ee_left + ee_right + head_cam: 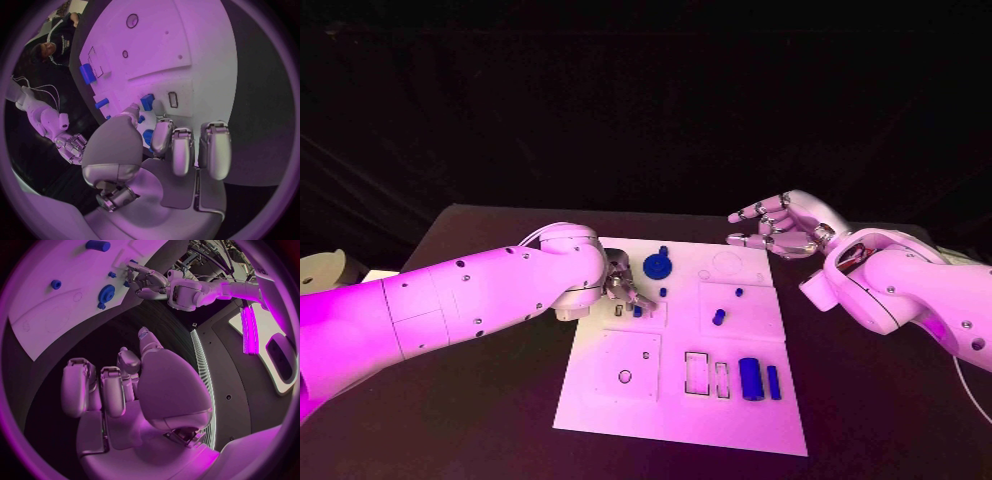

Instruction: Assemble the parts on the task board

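Left hand point(625, 292) pinches a small blue part point(638, 310) at the board's point(733, 420) left side, likely mid-insertion; right hand point(783, 226) hovers released off the far-right corner; next: seat it squarely.

Black all round here: a dark surface point(473, 420) sits under a black backdrop point(646, 100) that swallows the far side completely. Something pale and round sits at the surface's left edge point(322, 268), too cropped to name. Past the surface's edge, a bright strip of light point(251, 330) glows.
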Robot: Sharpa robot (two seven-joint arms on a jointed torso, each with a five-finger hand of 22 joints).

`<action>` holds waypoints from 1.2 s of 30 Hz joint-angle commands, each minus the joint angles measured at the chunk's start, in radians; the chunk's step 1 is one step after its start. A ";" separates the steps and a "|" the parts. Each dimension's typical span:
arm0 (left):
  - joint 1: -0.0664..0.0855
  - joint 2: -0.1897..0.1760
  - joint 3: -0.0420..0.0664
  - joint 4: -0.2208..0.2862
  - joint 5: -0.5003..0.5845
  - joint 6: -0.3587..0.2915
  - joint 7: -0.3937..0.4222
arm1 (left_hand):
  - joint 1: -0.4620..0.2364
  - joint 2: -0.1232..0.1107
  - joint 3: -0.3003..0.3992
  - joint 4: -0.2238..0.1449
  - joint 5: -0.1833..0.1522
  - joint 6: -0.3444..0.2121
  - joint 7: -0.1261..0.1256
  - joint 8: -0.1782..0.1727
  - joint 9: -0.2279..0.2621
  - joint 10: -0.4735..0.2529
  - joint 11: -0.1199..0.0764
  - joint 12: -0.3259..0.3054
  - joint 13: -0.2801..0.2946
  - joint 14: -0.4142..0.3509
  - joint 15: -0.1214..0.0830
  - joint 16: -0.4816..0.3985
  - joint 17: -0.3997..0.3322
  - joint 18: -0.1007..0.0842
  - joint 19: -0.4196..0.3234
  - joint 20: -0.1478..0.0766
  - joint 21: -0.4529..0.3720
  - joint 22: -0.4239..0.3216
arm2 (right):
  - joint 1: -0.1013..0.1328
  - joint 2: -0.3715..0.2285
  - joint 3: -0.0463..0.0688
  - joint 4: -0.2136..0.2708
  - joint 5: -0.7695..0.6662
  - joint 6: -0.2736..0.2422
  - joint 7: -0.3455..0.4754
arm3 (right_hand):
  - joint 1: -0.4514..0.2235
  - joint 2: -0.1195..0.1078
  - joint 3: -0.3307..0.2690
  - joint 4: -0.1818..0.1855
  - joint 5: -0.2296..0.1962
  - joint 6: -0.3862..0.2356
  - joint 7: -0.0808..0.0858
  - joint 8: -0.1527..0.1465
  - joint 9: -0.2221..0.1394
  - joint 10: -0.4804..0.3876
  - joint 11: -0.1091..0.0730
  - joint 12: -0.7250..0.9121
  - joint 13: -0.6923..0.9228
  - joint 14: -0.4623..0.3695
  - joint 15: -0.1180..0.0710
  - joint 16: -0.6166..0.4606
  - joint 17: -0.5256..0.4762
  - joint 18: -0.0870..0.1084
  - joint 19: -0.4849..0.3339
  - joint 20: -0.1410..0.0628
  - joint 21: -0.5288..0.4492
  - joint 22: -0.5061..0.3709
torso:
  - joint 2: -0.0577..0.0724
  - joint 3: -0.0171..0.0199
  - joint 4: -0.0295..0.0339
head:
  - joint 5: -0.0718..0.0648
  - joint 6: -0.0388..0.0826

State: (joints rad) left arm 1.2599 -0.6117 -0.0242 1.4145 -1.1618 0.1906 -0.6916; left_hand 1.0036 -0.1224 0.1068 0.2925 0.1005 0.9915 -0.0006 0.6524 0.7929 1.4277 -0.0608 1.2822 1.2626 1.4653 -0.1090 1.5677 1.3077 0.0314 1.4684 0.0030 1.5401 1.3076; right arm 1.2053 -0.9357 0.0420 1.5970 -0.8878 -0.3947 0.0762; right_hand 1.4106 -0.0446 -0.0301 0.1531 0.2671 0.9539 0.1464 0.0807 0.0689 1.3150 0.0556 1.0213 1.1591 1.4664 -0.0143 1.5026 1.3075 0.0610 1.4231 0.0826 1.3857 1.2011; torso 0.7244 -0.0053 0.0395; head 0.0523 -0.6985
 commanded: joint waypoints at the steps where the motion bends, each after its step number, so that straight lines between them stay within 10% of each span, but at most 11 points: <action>1: -0.012 -0.006 -0.005 0.012 0.016 0.022 -0.059 | -0.005 0.008 -0.006 0.000 0.000 0.004 0.000 0.005 0.002 0.002 -0.004 0.000 0.001 0.105 -0.007 0.003 0.263 -0.021 0.082 -0.006 0.004 0.221 | -0.001 0.001 0.000 -0.001 -0.011 0.012 0.001 | -0.012 0.001 -0.006 0.002 -0.003 0.008 0.000 -0.001 0.000 -0.006 0.000 -0.006 -0.001 0.080 -0.007 -0.004 0.167 0.014 -0.005 -0.001 -0.003 -0.002 | 0.000 -0.0003 -0.0004 | 0.000 0.001; 9: -0.005 -0.045 0.039 0.070 0.064 -0.011 -0.057 | -0.001 0.017 -0.025 -0.001 0.001 -0.007 0.003 0.001 0.003 -0.006 -0.002 -0.013 -0.013 0.105 -0.006 0.003 0.263 -0.020 0.081 -0.006 0.003 0.219 | -0.001 0.003 0.000 -0.011 -0.011 0.014 0.001 | -0.012 0.001 -0.006 0.002 -0.003 0.008 0.000 -0.001 0.000 -0.006 0.000 -0.006 -0.001 0.080 -0.007 -0.004 0.167 0.014 -0.005 -0.001 -0.003 -0.002 | -0.003 0.0018 0.0009 | 0.001 0.004; 15: 0.037 -0.075 0.059 0.076 0.114 -0.007 -0.054 | 0.025 0.027 -0.072 -0.001 0.005 -0.059 0.026 -0.040 -0.016 -0.028 0.017 -0.034 -0.033 0.105 0.009 0.003 0.263 -0.016 0.072 0.005 -0.009 0.202 | -0.002 0.005 -0.001 -0.021 -0.010 0.014 0.001 | -0.014 0.001 -0.008 0.003 -0.002 0.008 -0.001 -0.001 0.000 -0.005 0.000 -0.004 -0.001 0.080 -0.007 -0.005 0.167 0.014 -0.005 -0.001 -0.004 -0.002 | -0.001 0.0010 -0.0001 | 0.000 0.009; 23: 0.097 -0.041 0.064 -0.072 0.171 0.120 -0.044 | 0.129 0.069 -0.064 -0.004 0.015 -0.102 0.063 -0.130 -0.095 -0.072 0.050 -0.085 -0.086 0.105 0.037 0.003 0.263 0.001 0.038 0.033 -0.057 0.137 | -0.007 0.008 -0.003 -0.032 -0.009 0.014 0.001 | -0.015 0.002 -0.009 0.003 -0.001 0.008 -0.001 -0.001 0.000 -0.006 0.000 -0.006 -0.002 0.080 -0.007 -0.005 0.167 0.014 -0.005 -0.001 -0.004 -0.001 | -0.002 0.0016 0.0016 | 0.001 0.014; 36: 0.105 0.065 0.044 -0.250 0.038 0.149 -0.008 | 0.098 0.068 -0.097 0.000 -0.001 -0.064 0.057 -0.131 -0.120 -0.056 0.046 -0.062 -0.067 0.105 0.036 0.003 0.263 -0.001 0.044 0.035 -0.051 0.148 | -0.011 0.016 -0.003 -0.040 -0.008 0.018 0.003 | -0.015 0.002 -0.009 0.003 -0.001 0.008 -0.001 -0.001 0.000 -0.006 0.000 -0.006 -0.002 0.080 -0.007 -0.005 0.167 0.014 -0.005 -0.001 -0.004 -0.001 | 0.002 -0.0021 0.0002 | 0.003 0.019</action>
State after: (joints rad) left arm 1.3645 -0.5536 0.0201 1.1729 -1.0668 0.3019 -0.6980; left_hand 1.1101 -0.0556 0.0148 0.2939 0.1033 0.9205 0.0570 0.5180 0.6748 1.3650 -0.0129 1.2142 1.1950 1.4671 -0.0747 1.5677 1.3074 0.0219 1.4647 0.0319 1.4870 1.3074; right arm 1.1956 -0.9210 0.0390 1.5566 -0.8883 -0.3915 0.0757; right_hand 1.4054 -0.0394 -0.0343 0.1573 0.2670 0.9539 0.1464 0.0807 0.0689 1.3150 0.0556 1.0213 1.1574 1.4664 -0.0143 1.5026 1.3081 0.0610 1.4231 0.0826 1.3858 1.2012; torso 0.7250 -0.0065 0.0388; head 0.0554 -0.6795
